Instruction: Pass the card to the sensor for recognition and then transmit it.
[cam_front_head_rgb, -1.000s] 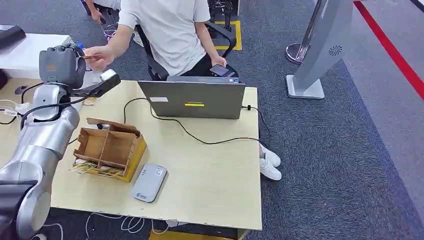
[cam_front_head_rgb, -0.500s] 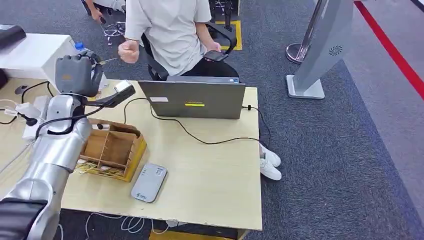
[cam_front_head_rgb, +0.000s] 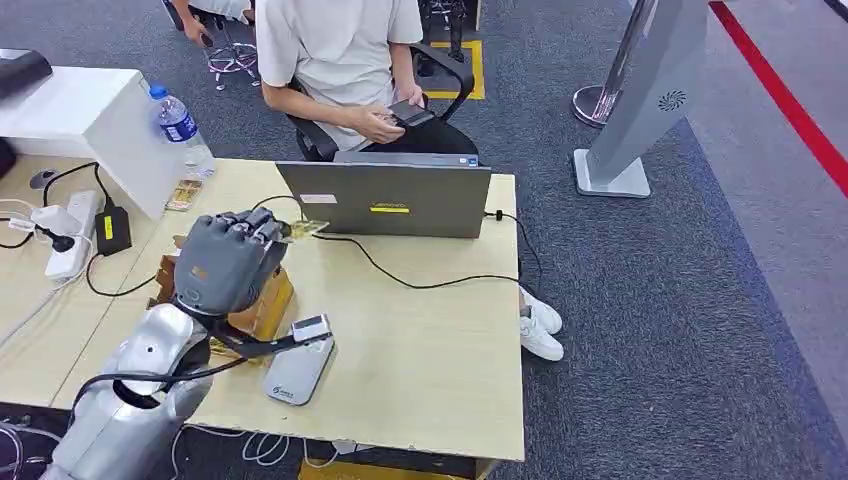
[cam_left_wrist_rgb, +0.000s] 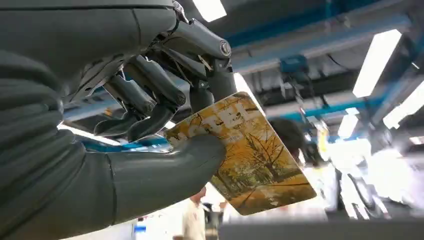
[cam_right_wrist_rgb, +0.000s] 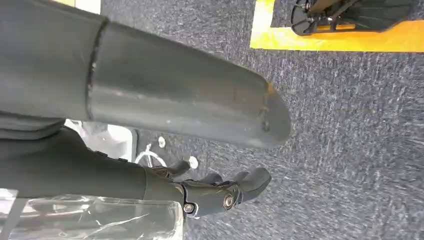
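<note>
Head view shows my left hand (cam_front_head_rgb: 232, 262) raised above the cardboard box (cam_front_head_rgb: 262, 310) on the table (cam_front_head_rgb: 420, 350). I pinch the yellow card (cam_left_wrist_rgb: 250, 165) between my thumb (cam_left_wrist_rgb: 165, 167) and my dark fingers (cam_left_wrist_rgb: 150, 95). The card sticks out past my fingers toward the laptop (cam_front_head_rgb: 385, 198). A grey card reader (cam_front_head_rgb: 298, 365) lies on the table just beside the box. My right hand (cam_right_wrist_rgb: 225, 192) hangs over dark carpet with fingers apart, holding nothing. A person (cam_front_head_rgb: 340, 60) sits behind the laptop. A water bottle (cam_front_head_rgb: 180, 125) stands near the table's far corner.
</note>
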